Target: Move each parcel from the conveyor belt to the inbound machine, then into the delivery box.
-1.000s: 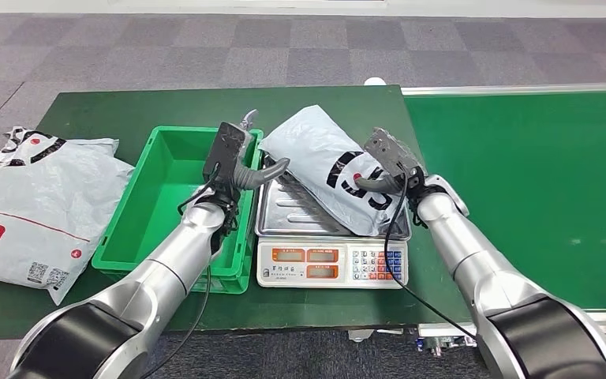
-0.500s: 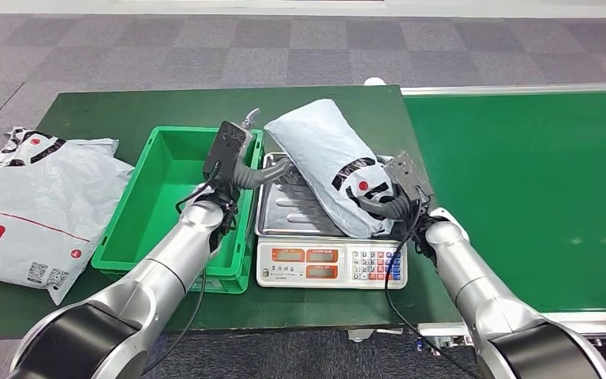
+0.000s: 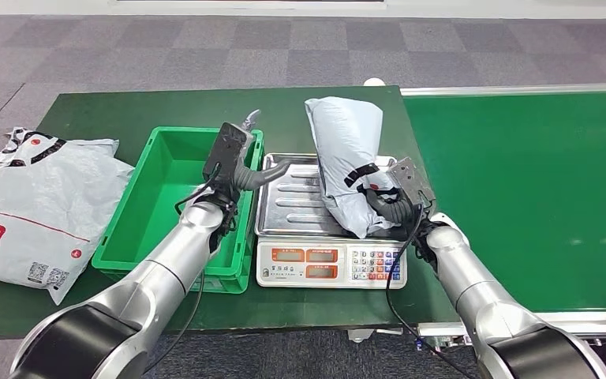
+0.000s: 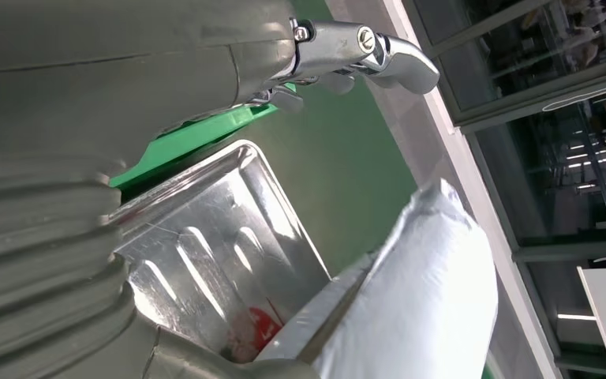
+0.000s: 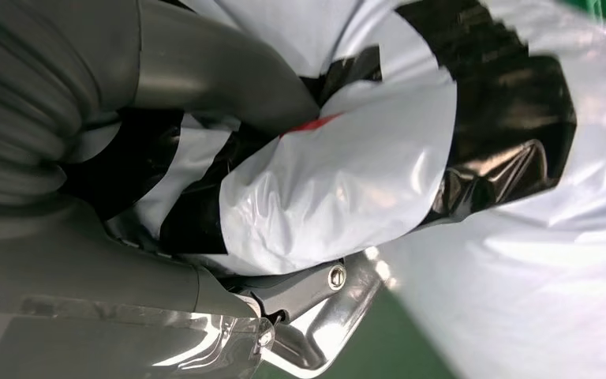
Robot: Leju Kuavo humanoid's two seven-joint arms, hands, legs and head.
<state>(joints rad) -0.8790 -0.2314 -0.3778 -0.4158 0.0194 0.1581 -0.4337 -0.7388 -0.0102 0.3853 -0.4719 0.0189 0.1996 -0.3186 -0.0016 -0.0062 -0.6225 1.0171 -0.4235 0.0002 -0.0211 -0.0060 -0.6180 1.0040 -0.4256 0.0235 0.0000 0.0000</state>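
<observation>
A white-grey parcel (image 3: 346, 150) with a black and red logo stands tilted on end on the steel tray (image 3: 288, 207) of the weighing scale (image 3: 327, 261). My right hand (image 3: 394, 202) grips its lower end, thumb (image 5: 213, 79) pressed into the plastic (image 5: 347, 181). Between the green delivery box (image 3: 166, 197) and the tray hovers my left hand (image 3: 241, 164), fingers apart and holding nothing, its thumb reaching over the tray's left edge. The left wrist view has the tray (image 4: 221, 245) and the parcel (image 4: 418, 300) beyond the hand (image 4: 126, 79).
The green conveyor belt (image 3: 521, 189) runs along the right, bare. A second large white parcel (image 3: 39, 201) lies flat on the green table left of the box. The box holds nothing. Grey carpet floor lies beyond the table.
My right hand has drawn back toward me and swung the parcel from lying slantwise across the tray to standing nearly on end. The left arm has barely moved.
</observation>
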